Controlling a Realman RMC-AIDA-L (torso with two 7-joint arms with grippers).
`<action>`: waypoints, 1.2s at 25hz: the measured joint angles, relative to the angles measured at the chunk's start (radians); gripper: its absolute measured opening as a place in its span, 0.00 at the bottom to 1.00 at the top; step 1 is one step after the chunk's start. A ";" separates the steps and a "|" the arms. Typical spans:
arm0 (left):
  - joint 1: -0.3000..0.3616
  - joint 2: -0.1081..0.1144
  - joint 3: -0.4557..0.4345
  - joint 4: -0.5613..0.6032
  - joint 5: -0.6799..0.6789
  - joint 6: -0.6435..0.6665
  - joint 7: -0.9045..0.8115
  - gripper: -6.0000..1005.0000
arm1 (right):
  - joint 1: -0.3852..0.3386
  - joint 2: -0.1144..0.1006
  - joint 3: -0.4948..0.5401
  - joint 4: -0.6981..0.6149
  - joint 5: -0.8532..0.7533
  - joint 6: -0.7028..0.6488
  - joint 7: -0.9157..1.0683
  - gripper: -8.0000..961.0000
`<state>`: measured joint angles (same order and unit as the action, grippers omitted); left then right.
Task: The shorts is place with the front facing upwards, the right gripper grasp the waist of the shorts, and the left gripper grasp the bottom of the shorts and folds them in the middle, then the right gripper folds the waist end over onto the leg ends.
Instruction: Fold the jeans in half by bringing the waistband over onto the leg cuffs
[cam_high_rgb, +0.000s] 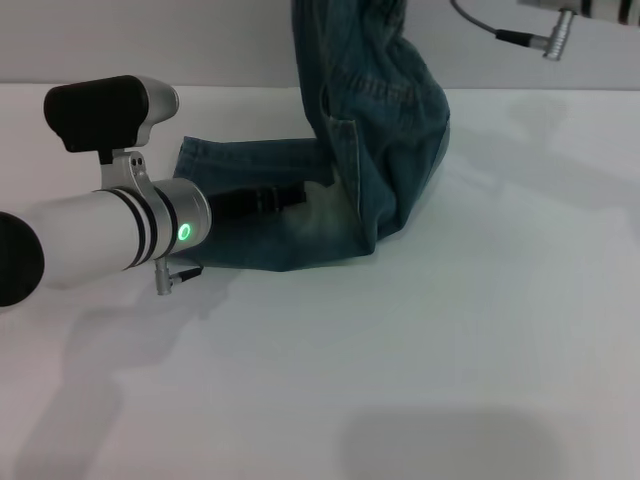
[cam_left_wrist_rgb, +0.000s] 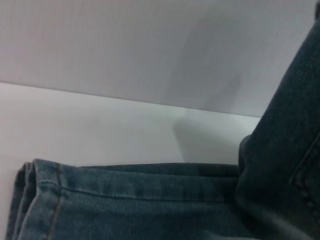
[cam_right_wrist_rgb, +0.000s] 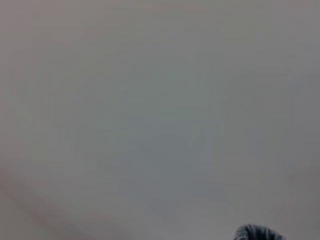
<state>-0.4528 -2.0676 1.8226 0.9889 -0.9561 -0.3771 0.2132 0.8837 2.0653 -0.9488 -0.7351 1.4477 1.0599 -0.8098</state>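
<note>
So the shorts (cam_high_rgb: 370, 140) were half on the white table (cam_high_rgb: 420, 360) and half in the air. The leg part lay flat toward the left, with the leg ends (cam_high_rgb: 195, 160) stacked at the far left edge of the fabric, while the waist end (cam_high_rgb: 345, 30) was pulled straight up and ran out of the top of the head view. A fold bulged out to the right where the denim bent upward.

The left gripper (cam_high_rgb: 262, 197) sat low over the flat leg section, just right of the green ring light (cam_high_rgb: 184, 232). Its black fingers showed against the denim, but I couldn't tell if they were pinching cloth or just resting there. The silver left arm (cam_high_rgb: 90, 235) blocked the near-left part of the hem.

The right gripper wasn't visible at all, only a bit of right arm (cam_high_rgb: 590, 8) and a cable connector (cam_high_rgb: 545, 45) at the top right. Its wrist camera mostly saw blank wall plus a sliver of denim (cam_right_wrist_rgb: 257, 234).
</note>
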 joint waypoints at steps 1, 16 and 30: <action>0.000 0.000 0.002 0.000 -0.002 0.001 0.000 0.80 | 0.004 0.002 -0.008 0.002 0.002 -0.003 0.000 0.06; 0.001 0.005 0.016 -0.009 -0.023 0.042 0.000 0.80 | 0.062 0.012 -0.082 0.095 0.008 -0.035 -0.023 0.06; 0.059 0.009 -0.103 -0.011 -0.013 0.111 0.074 0.80 | 0.066 0.012 -0.090 0.103 0.022 -0.035 -0.034 0.06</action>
<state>-0.3935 -2.0591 1.7193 0.9778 -0.9695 -0.2657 0.2869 0.9497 2.0770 -1.0386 -0.6316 1.4695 1.0245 -0.8443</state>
